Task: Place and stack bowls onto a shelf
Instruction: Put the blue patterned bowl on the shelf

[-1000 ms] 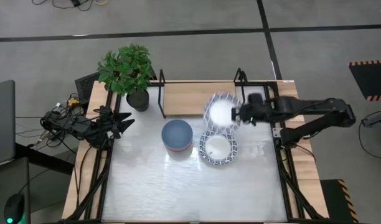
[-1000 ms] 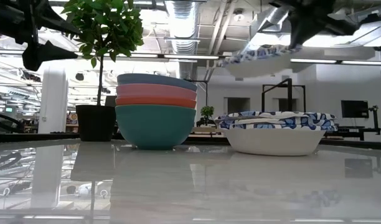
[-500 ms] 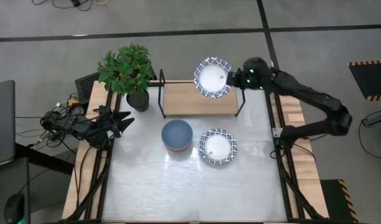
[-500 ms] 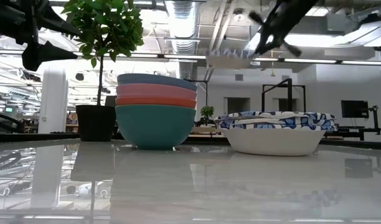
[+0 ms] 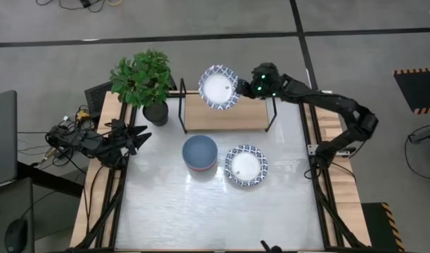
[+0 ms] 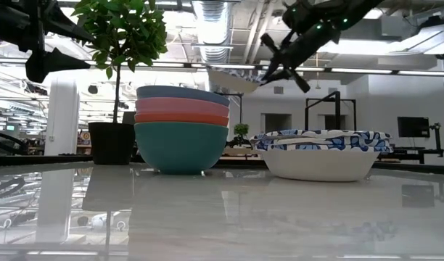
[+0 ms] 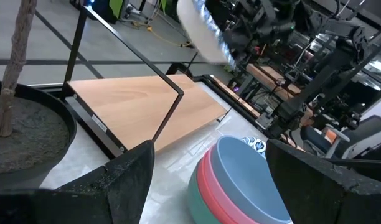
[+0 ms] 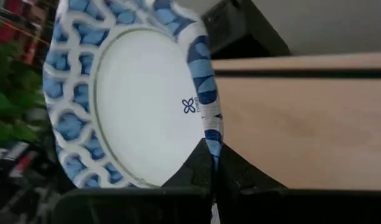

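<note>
Glossy pale table (image 5: 201,204); wooden shelf (image 5: 232,116) at back edge.

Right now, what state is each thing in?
Right gripper: shut on held bowl, above the shelf.
Held bowl: lifted, not set down.
Shelf: top bare.
Coloured bowl stack: nested, on the table.
Patterned bowl stack: on the table.
Left gripper: open, idle by plant pot.

High view: straight down over the whole table (image 5: 201,204). Low view: table-top level, facing the room across it. Wrist views: each close behind its own fingers, both facing the shelf (image 7: 147,106), also seen from overhead.
</note>
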Motion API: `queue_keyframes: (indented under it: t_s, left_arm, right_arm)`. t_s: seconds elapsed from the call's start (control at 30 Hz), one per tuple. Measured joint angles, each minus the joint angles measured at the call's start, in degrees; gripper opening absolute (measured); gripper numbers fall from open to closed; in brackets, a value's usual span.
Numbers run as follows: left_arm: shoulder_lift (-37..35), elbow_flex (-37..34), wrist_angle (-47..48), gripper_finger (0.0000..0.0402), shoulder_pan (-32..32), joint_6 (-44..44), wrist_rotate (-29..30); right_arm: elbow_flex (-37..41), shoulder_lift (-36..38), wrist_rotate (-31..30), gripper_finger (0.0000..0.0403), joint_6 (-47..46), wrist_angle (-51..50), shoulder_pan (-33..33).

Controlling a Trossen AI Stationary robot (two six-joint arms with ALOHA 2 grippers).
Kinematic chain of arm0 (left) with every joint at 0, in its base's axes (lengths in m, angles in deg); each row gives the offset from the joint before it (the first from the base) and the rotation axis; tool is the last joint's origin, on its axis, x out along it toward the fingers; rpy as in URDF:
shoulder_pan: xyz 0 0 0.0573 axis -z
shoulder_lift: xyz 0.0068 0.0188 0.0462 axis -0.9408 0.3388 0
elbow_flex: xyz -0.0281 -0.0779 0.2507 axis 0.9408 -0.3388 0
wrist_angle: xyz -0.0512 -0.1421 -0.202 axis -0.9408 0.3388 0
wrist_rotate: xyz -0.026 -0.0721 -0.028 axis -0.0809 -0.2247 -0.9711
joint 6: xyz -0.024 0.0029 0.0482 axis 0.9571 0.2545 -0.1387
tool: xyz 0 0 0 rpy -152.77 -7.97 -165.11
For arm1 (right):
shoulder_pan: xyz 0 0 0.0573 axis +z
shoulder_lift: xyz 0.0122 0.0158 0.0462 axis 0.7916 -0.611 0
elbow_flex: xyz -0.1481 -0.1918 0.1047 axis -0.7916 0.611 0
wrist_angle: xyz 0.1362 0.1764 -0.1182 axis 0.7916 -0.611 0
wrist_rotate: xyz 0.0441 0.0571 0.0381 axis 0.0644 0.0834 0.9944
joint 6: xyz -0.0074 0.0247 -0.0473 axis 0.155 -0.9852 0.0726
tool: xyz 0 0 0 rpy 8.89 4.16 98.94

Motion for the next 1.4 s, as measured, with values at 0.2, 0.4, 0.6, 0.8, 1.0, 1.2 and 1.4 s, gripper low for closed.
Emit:
queue_keyframes:
  t_s: [0.2, 0.4, 0.6, 0.8, 1.0, 1.2, 1.4]
  left_arm:
    - [0.00, 0.00, 0.00, 0.0293, 0.02, 0.00, -0.10]
    - [0.00, 0.00, -0.01, 0.0293, 0.01, 0.33, -0.59]
    - [0.00, 0.00, 0.00, 0.0293, 0.02, 1.04, -0.56]
    - [0.00, 0.00, 0.00, 0.0293, 0.02, 1.49, -0.56]
    - [0.00, 0.00, 0.00, 0.0293, 0.02, 1.49, -0.59]
    - [0.00, 0.00, 0.00, 0.0293, 0.02, 1.49, -0.59]
    - [0.00, 0.00, 0.00, 0.0293, 0.02, 1.49, -0.59]
  right_arm:
    - [0.04, -4.46, -1.70, 0.0021, 0.40, -4.00, 2.08]
    - [0.04, -8.74, -1.21, 0.0021, 0.73, -4.05, -0.03]
    - [0.04, -10.69, -1.95, 0.0021, 1.39, -8.33, -3.97]
    - [0.01, -11.03, -3.80, 0.0021, 2.49, -12.57, -6.22]
    - [0.00, -11.03, -7.47, 0.0024, 2.57, -20.14, -6.99]
    - [-0.02, -10.96, -11.19, 0.0030, 2.56, -24.01, -6.80]
    - [-0.07, -10.94, -13.80, 0.0035, 2.62, -27.16, -6.73]
